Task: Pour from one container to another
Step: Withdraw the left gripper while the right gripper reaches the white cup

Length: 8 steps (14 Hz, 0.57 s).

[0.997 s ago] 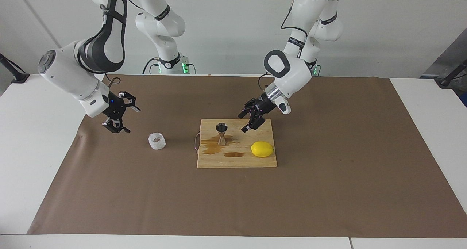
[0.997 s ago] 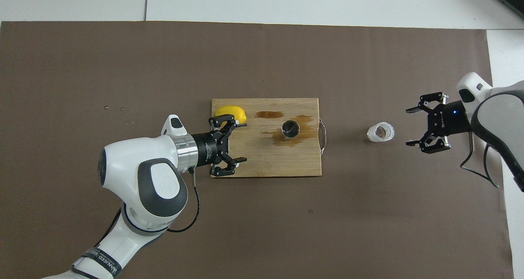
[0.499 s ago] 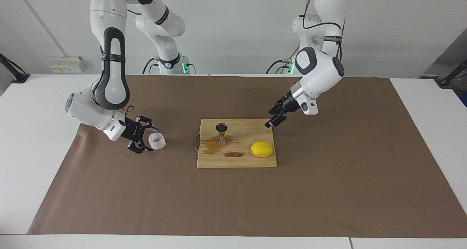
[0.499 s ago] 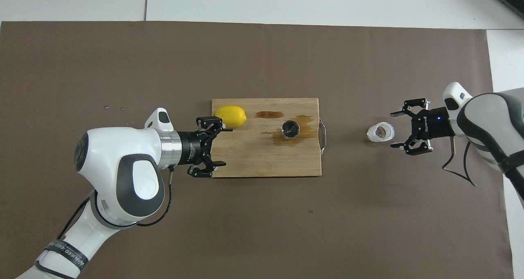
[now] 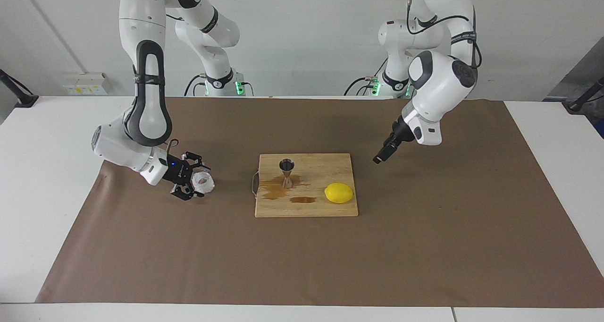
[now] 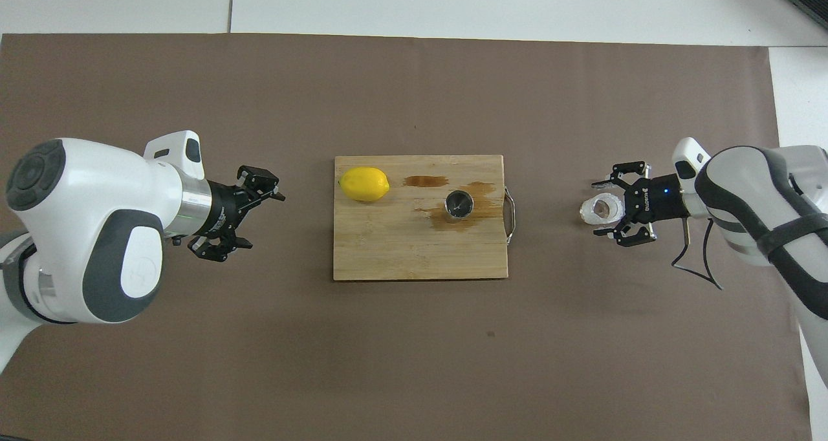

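My right gripper [image 5: 194, 184] stands spread around the cup [image 5: 204, 182]; my left gripper [image 6: 253, 216], also spread, hangs over the desk [image 5: 424, 227].

Crinkled clear cup [image 5: 204, 182] on paper, steel jigger [image 5: 286, 172] upright

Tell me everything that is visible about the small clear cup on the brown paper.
The clear cup is small, squat and whitish-translucent, with a crinkled, faceted wall like thin plastic. It stands upright on the brown paper, mouth up, something brownish showing inside. It is off the cutting board, toward the right arm's end of the table. The right gripper is low around it, jaws open on either side; whether they touch it I cannot tell.
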{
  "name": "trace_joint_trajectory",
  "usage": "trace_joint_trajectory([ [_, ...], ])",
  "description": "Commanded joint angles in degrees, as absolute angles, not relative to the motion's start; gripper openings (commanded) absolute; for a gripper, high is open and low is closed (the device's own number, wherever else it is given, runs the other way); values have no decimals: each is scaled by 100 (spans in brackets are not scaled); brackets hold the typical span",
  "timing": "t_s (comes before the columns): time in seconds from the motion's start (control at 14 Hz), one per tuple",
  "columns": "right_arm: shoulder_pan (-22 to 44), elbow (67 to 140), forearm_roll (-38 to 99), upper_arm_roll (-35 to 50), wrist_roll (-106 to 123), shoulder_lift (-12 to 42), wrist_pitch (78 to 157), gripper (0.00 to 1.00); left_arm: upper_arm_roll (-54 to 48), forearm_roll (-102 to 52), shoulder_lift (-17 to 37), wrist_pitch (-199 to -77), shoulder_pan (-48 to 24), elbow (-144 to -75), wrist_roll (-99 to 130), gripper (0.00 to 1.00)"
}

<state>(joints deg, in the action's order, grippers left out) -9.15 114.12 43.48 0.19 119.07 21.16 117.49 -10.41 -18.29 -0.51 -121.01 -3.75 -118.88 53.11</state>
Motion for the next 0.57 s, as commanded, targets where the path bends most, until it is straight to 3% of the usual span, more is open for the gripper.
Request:
trace_joint_trajectory([
  [0.0,-940,11505,4518,53,12146,2145,11927,100,-1081,-1503,-184,-11603,-28,-11602,4574,100],
  [0.43,-809,11619,4518,70,12322,2136,12190,100,-1064,-976,-369,-11418,712,-11233,2514,100],
  [0.5,-817,11619,4518,70,12322,2136,12199,95,-1011,-880,-360,-11408,677,-11154,2427,100],
])
